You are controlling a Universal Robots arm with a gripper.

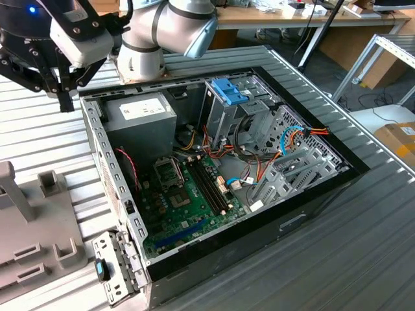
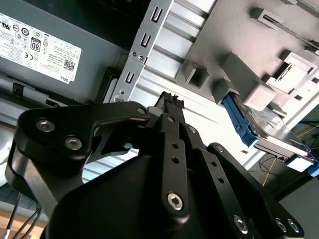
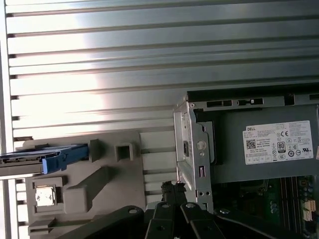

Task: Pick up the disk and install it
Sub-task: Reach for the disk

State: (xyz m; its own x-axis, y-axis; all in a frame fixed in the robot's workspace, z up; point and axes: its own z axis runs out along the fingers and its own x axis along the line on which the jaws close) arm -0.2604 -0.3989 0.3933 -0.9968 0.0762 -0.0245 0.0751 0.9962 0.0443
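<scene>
The disk (image 3: 45, 159) is a flat grey-metal drive with a blue rail along its edge. It stands on edge in a grey holder block (image 3: 99, 184) beside the open computer case; the second wrist view also catches the disk (image 2: 264, 129). My gripper (image 1: 65, 100) hangs over the ribbed table just outside the case's corner by the power supply (image 1: 139, 113), between the holder and the case. Its black fingertips (image 3: 172, 188) meet with nothing between them, the same fingertips (image 2: 169, 102) being seen from behind. The gripper is apart from the disk.
The open case (image 1: 97, 149) holds a motherboard (image 1: 185, 194), cables and a tall metal cage topped by a blue latch (image 1: 230, 91). A loose metal bracket with a blue tab (image 1: 107, 269) lies by the case's near corner. Ribbed metal table (image 1: 363, 246) surrounds it.
</scene>
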